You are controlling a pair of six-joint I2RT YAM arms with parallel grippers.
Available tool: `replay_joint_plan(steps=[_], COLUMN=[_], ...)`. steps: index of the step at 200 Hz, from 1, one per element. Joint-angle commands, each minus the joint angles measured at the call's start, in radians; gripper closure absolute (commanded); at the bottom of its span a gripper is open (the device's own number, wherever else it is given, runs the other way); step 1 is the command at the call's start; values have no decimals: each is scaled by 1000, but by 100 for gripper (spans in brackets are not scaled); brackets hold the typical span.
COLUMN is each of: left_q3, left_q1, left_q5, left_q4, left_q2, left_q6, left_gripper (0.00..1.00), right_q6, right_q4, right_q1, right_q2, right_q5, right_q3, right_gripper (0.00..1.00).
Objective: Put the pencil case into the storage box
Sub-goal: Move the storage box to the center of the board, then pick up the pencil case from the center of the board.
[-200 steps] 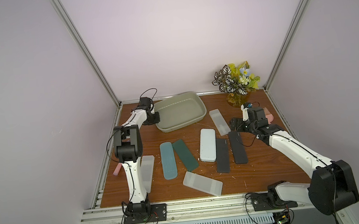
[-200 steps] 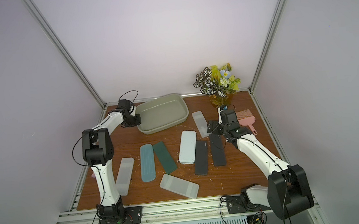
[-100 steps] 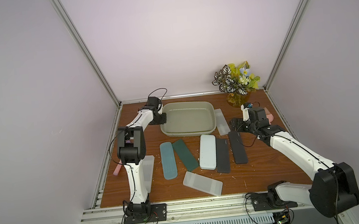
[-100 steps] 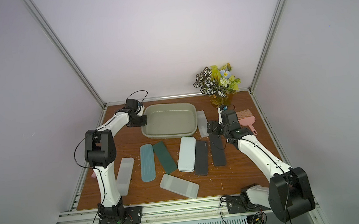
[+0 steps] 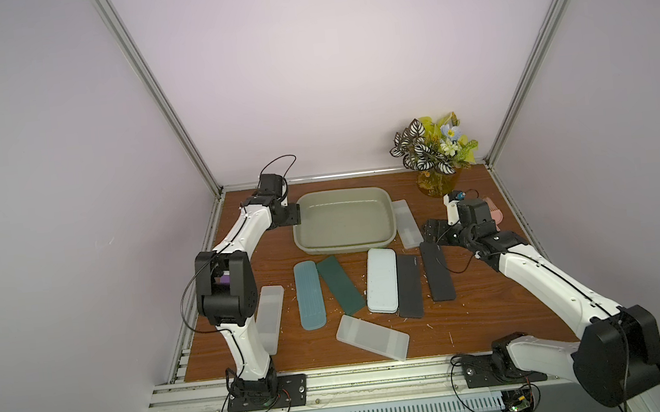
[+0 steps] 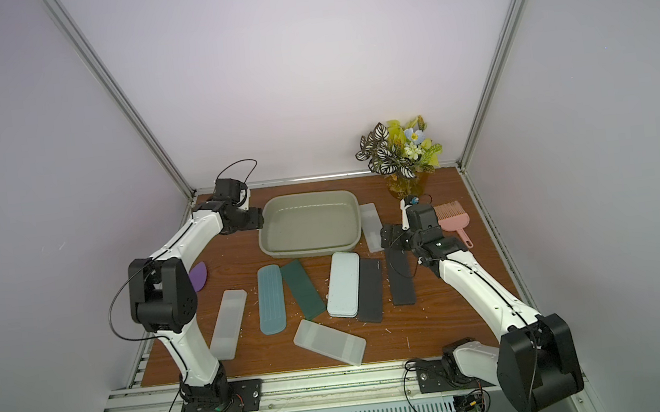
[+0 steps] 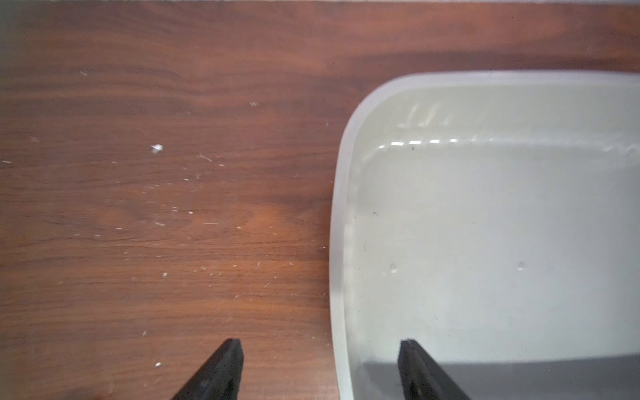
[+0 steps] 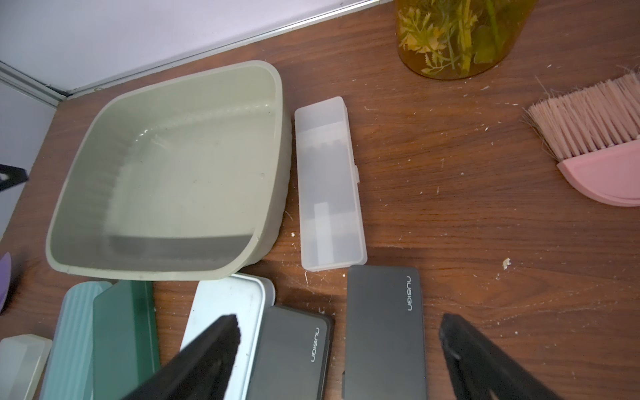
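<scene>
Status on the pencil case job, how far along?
Done: nothing packed; the storage box is empty. In hand: nothing; left gripper open astride the box rim, right gripper open over the black cases. Left: every case is on the table.

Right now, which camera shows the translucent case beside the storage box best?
The right wrist view: the translucent case is close, whole, alongside the storage box. Both top views show it small; the left wrist view misses it.
</scene>
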Motion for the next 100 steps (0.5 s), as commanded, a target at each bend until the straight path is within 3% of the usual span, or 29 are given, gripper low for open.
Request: replay_joint_plan(steps=[1, 52, 100], left_q3=[-82, -382, -608], left_q1=[17, 47, 51], left_q5=[-36, -43, -34], left_q4=[-21, -221, -281], left_q2=[-143, -399, -601], left_q6=[-53, -152, -217], left_gripper=[26, 22, 13], right_q6=[29, 110, 158], right_q4=[-38, -87, -120], right_q1=[18, 68, 161], right_q2=[-46, -123, -142], right_q5=[24, 47, 99], right_q3=[59, 46, 39], right_gripper=[2, 2, 2])
